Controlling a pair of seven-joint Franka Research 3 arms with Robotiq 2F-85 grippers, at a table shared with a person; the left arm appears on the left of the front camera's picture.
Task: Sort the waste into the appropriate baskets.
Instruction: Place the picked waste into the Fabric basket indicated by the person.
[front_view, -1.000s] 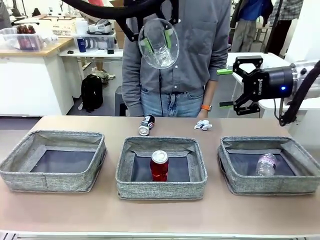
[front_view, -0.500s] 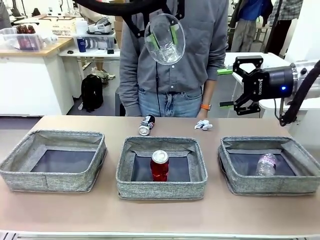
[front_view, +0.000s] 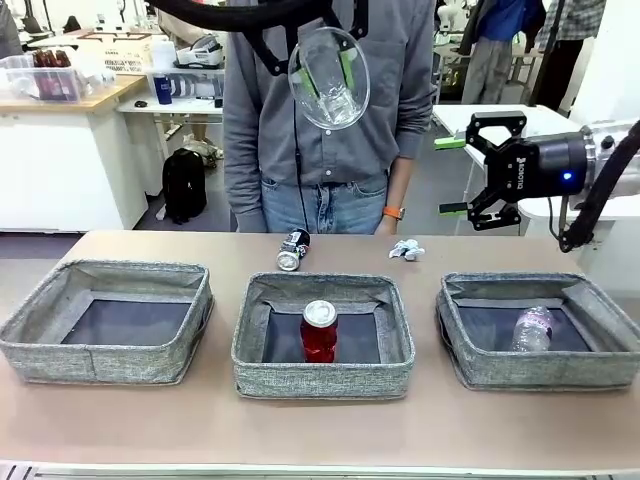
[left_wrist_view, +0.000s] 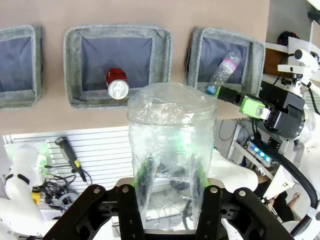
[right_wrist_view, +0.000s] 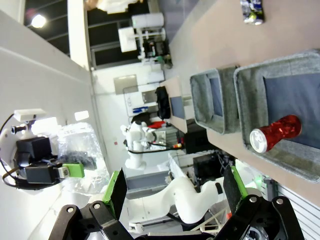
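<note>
Clamped in the left gripper (front_view: 322, 72) high above the table (front_view: 200, 425), the thin clear plastic cup (front_view: 330, 98) could buckle and slip, or, released from there, drift past the grey woven-fabric basket (front_view: 540, 373) holding the clear plastic bottle (front_view: 531, 328).

A can (front_view: 319, 333) stands in the middle basket (front_view: 322, 381), and a bottle (front_view: 531, 329) lies in the right basket (front_view: 540, 372).

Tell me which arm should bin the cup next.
Left. The left claw holds the cup high above the table; the right claw hangs open, empty, off to the side.
</note>
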